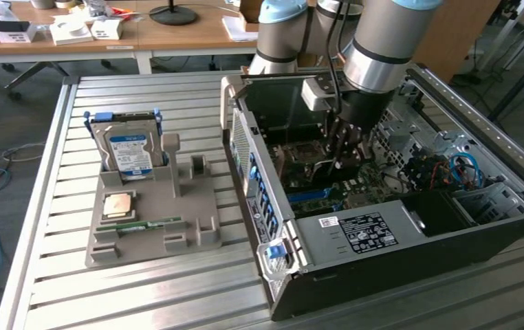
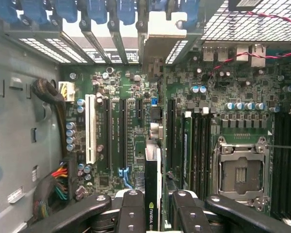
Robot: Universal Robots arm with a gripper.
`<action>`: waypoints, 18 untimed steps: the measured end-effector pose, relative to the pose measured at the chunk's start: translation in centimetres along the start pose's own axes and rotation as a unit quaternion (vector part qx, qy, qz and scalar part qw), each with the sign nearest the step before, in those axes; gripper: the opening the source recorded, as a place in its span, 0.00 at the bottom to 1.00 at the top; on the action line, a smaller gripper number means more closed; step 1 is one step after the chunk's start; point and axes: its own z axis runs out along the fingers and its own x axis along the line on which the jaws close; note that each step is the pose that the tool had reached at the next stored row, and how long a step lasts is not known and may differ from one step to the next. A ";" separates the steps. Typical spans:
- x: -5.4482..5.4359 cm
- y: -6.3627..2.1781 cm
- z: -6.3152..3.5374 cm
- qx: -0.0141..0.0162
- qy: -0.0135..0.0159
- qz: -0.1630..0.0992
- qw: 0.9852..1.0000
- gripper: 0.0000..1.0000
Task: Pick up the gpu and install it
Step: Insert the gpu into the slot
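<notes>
The arm reaches down into an open computer case that lies on its side on a slatted metal surface. In the exterior view the case takes up the three to five o'clock part of the scene. The tool hangs inside it, at about three o'clock from the picture's centre.

The tool is clamped on the gpu. In the wrist view a dark finger presses each side of the card, which is seen edge-on with a small green logo on its dark rim. The gpu sits above the motherboard, just beside two long black expansion slots and a white slot. On its other side are the memory slots and the bare processor socket. I cannot tell whether the card's lower edge touches a slot.

Blue slot latches line the case's rear wall, and a silver bracket piece stands among them – whether it belongs to the card is unclear. A bundle of coloured wires runs along the board's edge.

In the exterior view, at nine o'clock and well apart from the case, a grey parts holder rests on the surface. It carries an upright hard drive in a blue frame at its far end. A square processor chip lies flat nearer the front, and a thin green memory stick lies just beside it – all untouched.
</notes>
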 end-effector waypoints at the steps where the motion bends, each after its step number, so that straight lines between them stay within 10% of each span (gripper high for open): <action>1: 0.0 0.01 0.00 0.000 0.000 0.000 1.000 0.27; 18: 0.0 0.49 0.99 0.001 0.000 0.000 1.000 0.27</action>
